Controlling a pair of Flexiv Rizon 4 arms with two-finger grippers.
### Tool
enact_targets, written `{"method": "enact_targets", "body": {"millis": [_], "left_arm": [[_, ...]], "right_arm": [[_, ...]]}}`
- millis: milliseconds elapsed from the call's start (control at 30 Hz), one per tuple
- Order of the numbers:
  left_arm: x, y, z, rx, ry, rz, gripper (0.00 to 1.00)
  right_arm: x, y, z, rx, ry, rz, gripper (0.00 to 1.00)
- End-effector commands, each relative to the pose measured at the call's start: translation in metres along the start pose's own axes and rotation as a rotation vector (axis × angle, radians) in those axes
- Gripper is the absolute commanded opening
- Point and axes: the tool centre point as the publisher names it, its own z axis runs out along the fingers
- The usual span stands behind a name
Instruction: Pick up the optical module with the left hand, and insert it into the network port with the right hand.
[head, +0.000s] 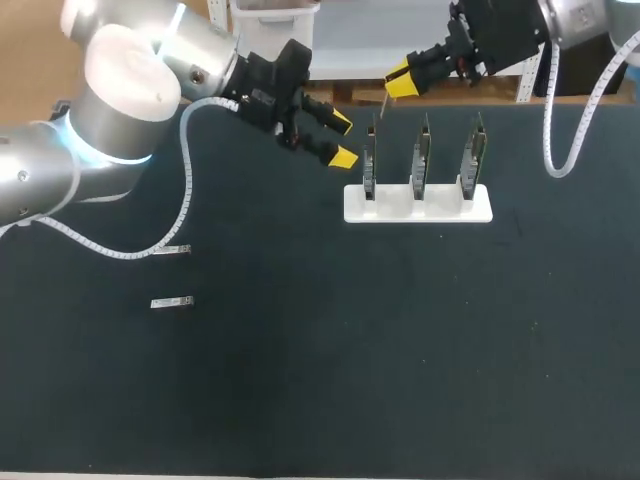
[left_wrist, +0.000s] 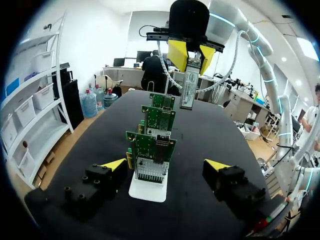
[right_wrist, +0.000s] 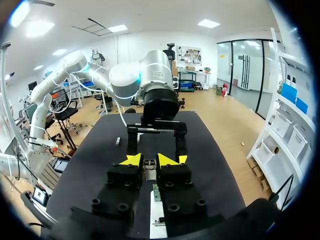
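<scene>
Two arms reach over a dark desk (head: 350, 350). The right tool (head: 400, 82) is up in the air at the far side of the desk. Its two yellow tips are pressed on an optical module (left_wrist: 189, 85), one tip on each side. The module is a thin silver stick, and it hangs straight down from the tips. In the right wrist view, the right tool (right_wrist: 149, 160) has the module (right_wrist: 149, 167) snug between its fingers.

Three green network cards (head: 421, 155) stand up in a row in a white holder (head: 418, 205). The module is in the air near the card at the left end of the row (head: 369, 160). It is not in any card.

The left tool (head: 341, 140) is just beside that same end of the row. Its fingers are wide apart and there is nothing between them. In the left wrist view, the left tool (left_wrist: 166, 164) points along the row, with the nearest card (left_wrist: 151, 150) just ahead of it. The right tool (left_wrist: 192, 52) hangs higher up, beyond the cards.

Two more small modules lie flat on the desk, well apart from the holder, on the left arm's side. One (head: 172, 249) lies a bit farther back than the other (head: 172, 301).
</scene>
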Motion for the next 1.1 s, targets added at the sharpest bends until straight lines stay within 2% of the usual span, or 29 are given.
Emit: {"method": "enact_targets", "body": {"millis": [33,500,1100], "left_arm": [[0.001,0.008,0.000,0.016,0.013,0.002,1.00],[0.005,0.002,0.007,0.040,0.092,0.067,1.00],[0.008,-0.003,0.007,0.048,0.092,0.071,1.00]], "right_arm": [[0.001,0.003,-0.001,0.008,-0.004,-0.001,0.00],[0.001,0.001,0.000,0.004,-0.003,0.000,0.00],[0.000,0.000,0.001,0.001,0.008,-0.003,0.00]]}}
